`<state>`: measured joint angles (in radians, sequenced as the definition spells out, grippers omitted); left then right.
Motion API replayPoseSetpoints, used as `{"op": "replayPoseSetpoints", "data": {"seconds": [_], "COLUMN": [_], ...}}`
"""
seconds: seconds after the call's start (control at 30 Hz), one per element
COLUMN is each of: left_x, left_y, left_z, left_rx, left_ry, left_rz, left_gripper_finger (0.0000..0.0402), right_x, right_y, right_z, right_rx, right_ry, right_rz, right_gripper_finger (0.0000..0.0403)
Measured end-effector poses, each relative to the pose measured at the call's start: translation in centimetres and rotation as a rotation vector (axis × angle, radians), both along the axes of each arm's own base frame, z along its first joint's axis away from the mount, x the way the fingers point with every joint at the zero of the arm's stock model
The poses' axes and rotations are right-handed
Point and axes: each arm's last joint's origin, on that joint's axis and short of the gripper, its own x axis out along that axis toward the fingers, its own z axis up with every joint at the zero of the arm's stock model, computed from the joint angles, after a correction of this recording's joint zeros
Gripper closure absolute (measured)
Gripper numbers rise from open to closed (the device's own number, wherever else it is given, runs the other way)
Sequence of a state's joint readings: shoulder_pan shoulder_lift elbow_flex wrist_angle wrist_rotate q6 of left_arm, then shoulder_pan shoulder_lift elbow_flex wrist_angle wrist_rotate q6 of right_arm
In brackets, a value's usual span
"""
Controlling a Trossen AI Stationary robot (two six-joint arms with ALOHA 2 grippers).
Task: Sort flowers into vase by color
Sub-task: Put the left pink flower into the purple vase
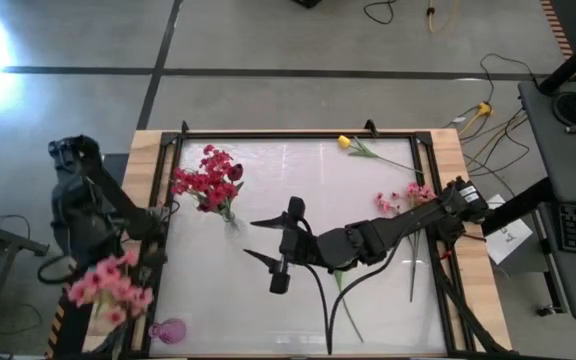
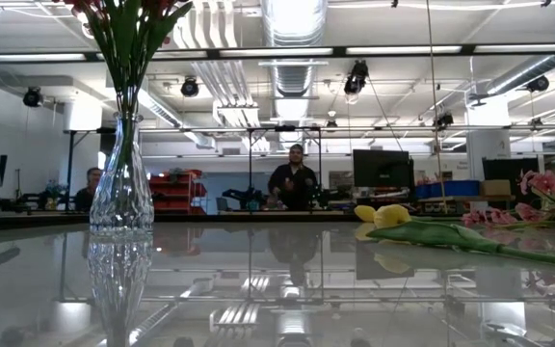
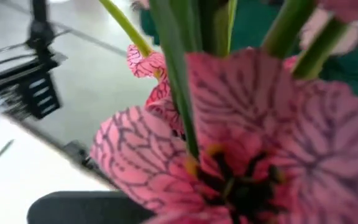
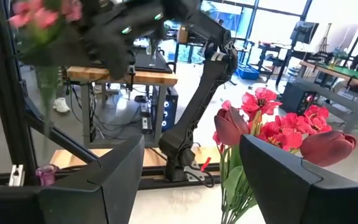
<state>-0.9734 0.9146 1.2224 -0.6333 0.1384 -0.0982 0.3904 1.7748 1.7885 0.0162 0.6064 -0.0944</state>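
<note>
A clear glass vase [image 1: 230, 214] [image 2: 121, 193] stands at the table's left and holds red blossoms [image 1: 208, 180] and dark red buds [image 4: 230, 124]. My right gripper [image 1: 264, 240] [image 4: 191, 180] is open, level above the table's middle, and points at that vase. My left gripper [image 1: 118, 275] [image 4: 107, 37] is raised at the table's left edge with a pink spray [image 1: 108, 285] [image 3: 241, 143] above a small pink vase [image 1: 168, 330] [image 4: 45, 174]. A yellow tulip [image 1: 345, 142] [image 2: 388, 214] and pink sprays [image 1: 408, 195] lie flat on the table. My left gripper holds the pink spray lifted clear of the table. Blossoms [image 1: 96, 290] cover the fingers from above, so the place of contact is hidden. In the right wrist view the green stem [image 4: 45, 87] hangs down below the gripper toward the small pink vase.
Loose green stems [image 1: 338, 290] lie on the table under my right arm's forearm. A dark frame rail [image 1: 298, 134] runs round the table. People [image 2: 295, 178] stand in the room beyond the far edge.
</note>
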Motion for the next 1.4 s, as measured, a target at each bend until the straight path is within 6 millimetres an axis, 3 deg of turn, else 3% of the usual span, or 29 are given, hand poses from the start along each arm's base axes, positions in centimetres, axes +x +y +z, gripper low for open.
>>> {"op": "replayPoseSetpoints", "data": {"seconds": [0.17,0.4,0.53,0.73,0.8,1.1,1.4], "left_x": [-0.4,-0.7,-0.8,-1.5,-1.6,-0.9,-0.8], "left_y": [-1.9,-2.0,-1.6,-0.5,-0.4,-1.3,-1.4], "left_z": [-2.6,-4.7,-4.6,-2.0,-1.9,-5.0,-7.0], "left_rx": [-0.026,0.026,0.038,0.028,0.043,0.11,0.06], "left_ry": [0.029,0.027,-0.02,-0.073,-0.081,-0.107,-0.093], "left_rz": [-0.06,-0.074,-0.091,-0.126,-0.134,-0.102,-0.061], "left_gripper_finger": [0.0402,0.0401,0.0401,0.0401,0.0401,0.0401,0.0401], "right_x": [0.0,-0.2,-0.2,-0.3,-0.3,-0.4,-0.9], "right_y": [0.0,0.5,0.6,0.6,0.6,0.8,0.5], "right_z": [0.0,-0.1,-0.1,0.2,0.2,-0.3,-2.8], "right_rx": [0.033,0.077,0.109,0.146,0.146,0.175,0.3], "right_ry": [-0.003,-0.009,-0.017,-0.034,-0.034,-0.005,0.198], "right_rz": [-0.001,0.008,0.011,0.01,0.009,0.012,-0.054], "right_gripper_finger": [0.0142,0.0142,0.0144,0.0144,0.0146,0.0144,0.0119]}}
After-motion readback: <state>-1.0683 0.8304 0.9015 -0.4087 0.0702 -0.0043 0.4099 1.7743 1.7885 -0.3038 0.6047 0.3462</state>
